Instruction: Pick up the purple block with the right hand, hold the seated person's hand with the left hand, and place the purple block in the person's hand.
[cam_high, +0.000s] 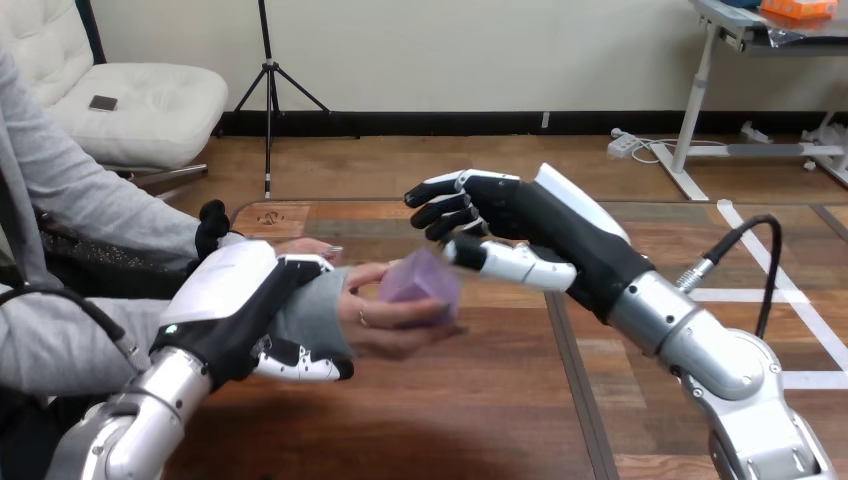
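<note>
Pale purple block (420, 281) lies in person's hand (388, 328).

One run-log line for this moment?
left hand: shut on person's wrist | block: in person's hand | right hand: open, beside block

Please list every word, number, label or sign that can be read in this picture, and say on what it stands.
No text can be read.
Dark mark on the table, near its far edge: too small and blurred to read.
Purple block: no print shows on it.
</note>
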